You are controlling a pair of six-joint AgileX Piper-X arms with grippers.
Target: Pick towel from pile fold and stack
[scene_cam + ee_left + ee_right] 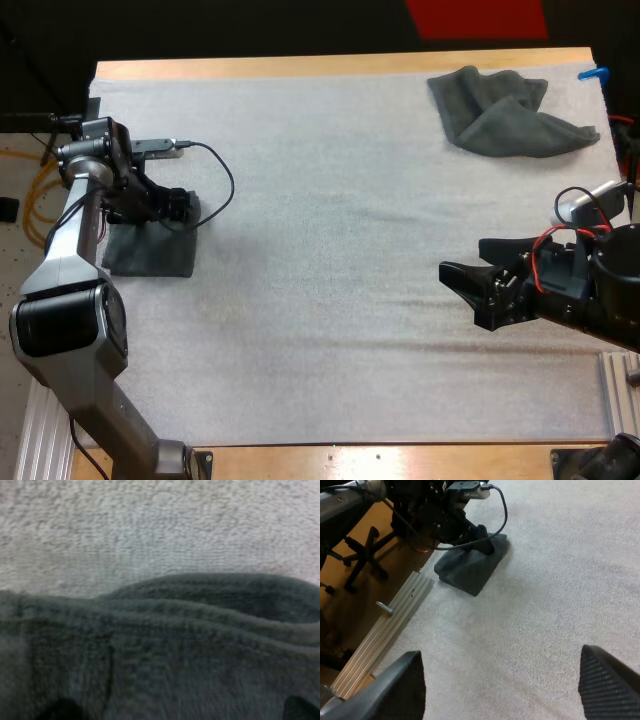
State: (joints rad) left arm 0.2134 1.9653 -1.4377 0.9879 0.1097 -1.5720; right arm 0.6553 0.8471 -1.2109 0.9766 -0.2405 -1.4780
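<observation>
Spanning the bench (330,67), the white mat (350,260) carries a crumpled dark grey-green towel (510,115) at its far right corner and a flat folded towel (150,252) near its left edge. The left gripper (178,207) sits on the folded towel's far edge, and its jaws are spread. The right gripper (462,295) hovers over the mat with jaws spread.

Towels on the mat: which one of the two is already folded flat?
The folded towel at the left side of the mat, at the left claw, lies flat with straight edges. The crumpled towel at the far right corner is bunched up.
</observation>
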